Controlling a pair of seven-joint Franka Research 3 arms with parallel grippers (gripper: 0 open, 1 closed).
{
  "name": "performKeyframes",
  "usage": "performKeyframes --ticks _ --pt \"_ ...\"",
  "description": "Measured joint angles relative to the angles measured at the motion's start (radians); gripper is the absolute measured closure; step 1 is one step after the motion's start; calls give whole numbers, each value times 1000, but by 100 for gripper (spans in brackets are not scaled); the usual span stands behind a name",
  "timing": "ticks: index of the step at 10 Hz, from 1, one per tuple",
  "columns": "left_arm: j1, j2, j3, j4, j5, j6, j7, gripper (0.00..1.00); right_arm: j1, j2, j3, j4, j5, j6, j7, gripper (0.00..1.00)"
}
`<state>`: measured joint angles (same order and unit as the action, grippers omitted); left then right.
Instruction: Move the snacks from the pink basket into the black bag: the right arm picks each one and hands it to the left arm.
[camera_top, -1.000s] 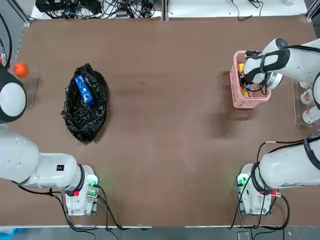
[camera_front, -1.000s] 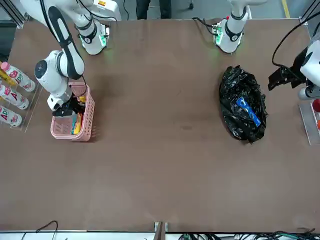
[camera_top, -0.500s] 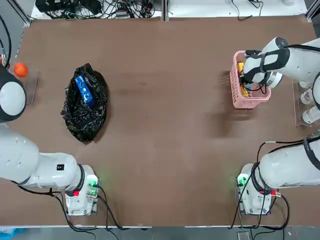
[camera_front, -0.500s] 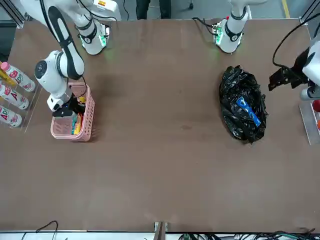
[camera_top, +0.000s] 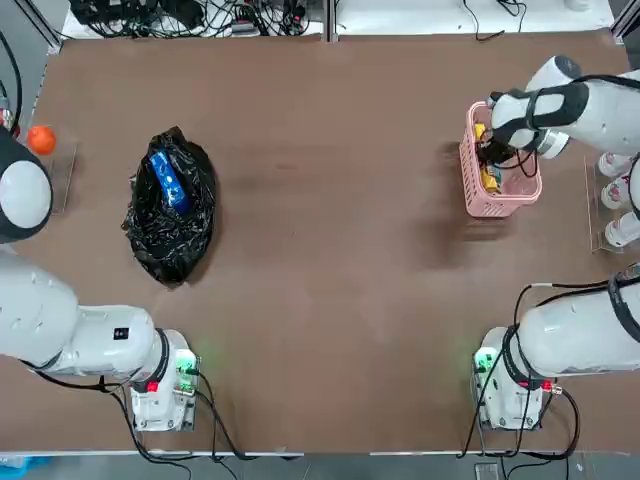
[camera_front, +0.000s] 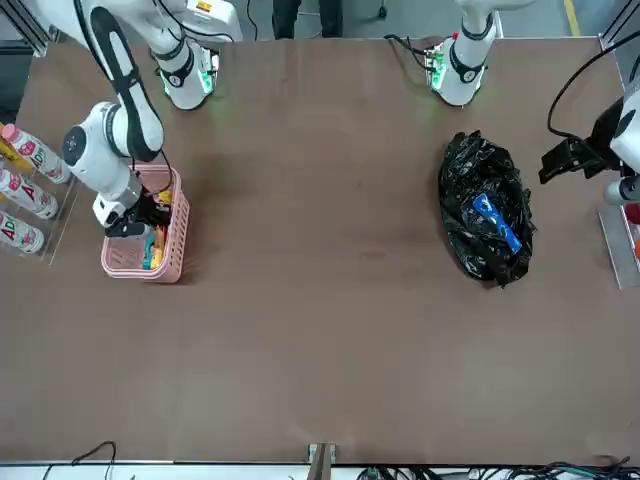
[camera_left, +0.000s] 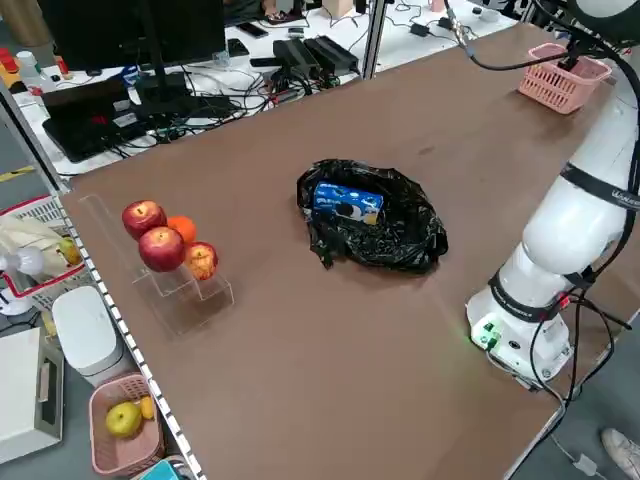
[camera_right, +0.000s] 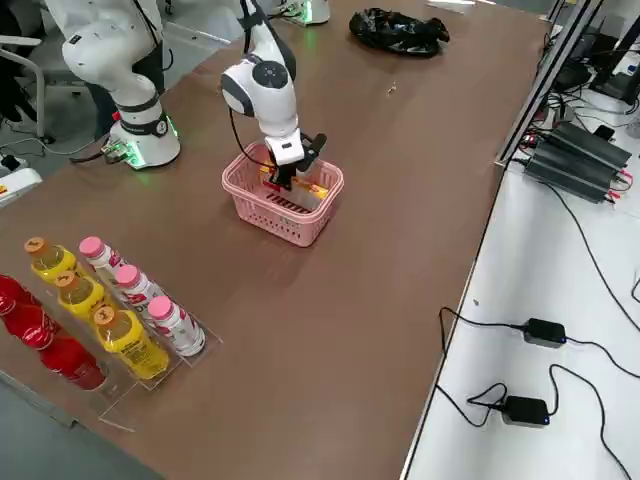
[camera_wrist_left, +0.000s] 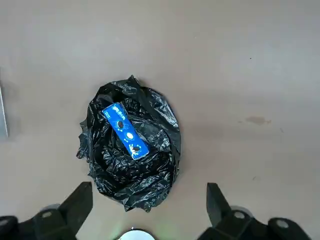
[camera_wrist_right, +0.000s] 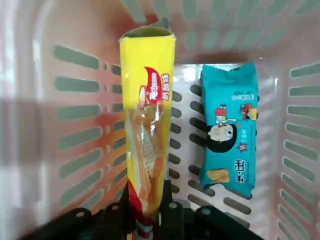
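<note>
Snacks: 1 blue packet (camera_top: 169, 182) sitting in the black bag (camera_top: 168, 222), teal box (camera_wrist_right: 230, 131) lying in the pink basket (camera_top: 470, 180).
Right gripper (camera_wrist_right: 149, 200): pinching the yellow box (camera_wrist_right: 147, 127) tight by 1 end.
Tip: keep lifting straight up so it's clearing the basket walls.
Left gripper (camera_wrist_left: 145, 210): waiting wide open above the bag.

This was a robotics lab. A broad brown worktop (camera_top: 320, 260) carried two white robot arms bolted at one edge, tangled cables (camera_top: 190, 14) and power adapters (camera_right: 545, 331) ran along its borders, and clear racks held drink bottles (camera_right: 110, 310) and fruit (camera_left: 165, 245) as test props.
</note>
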<state>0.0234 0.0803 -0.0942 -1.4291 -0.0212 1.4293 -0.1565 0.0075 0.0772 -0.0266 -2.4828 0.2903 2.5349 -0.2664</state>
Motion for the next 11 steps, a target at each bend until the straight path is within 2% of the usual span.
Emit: performKeyframes --ticks 2,5,8,11 --pt "1 0 0 0 0 0 0 0 -19 -21 -4 44 0 -87 -17 76" --pt "1 0 0 0 0 0 0 0 -23 -52 -6 59 0 -146 -57 76" --pt "2 4 0 0 -2 0 0 0 -70 -65 -9 139 -2 -294 -118 76" --pt "2 5 -1 0 -2 0 0 0 -99 -68 -11 192 -18 -383 -148 76"
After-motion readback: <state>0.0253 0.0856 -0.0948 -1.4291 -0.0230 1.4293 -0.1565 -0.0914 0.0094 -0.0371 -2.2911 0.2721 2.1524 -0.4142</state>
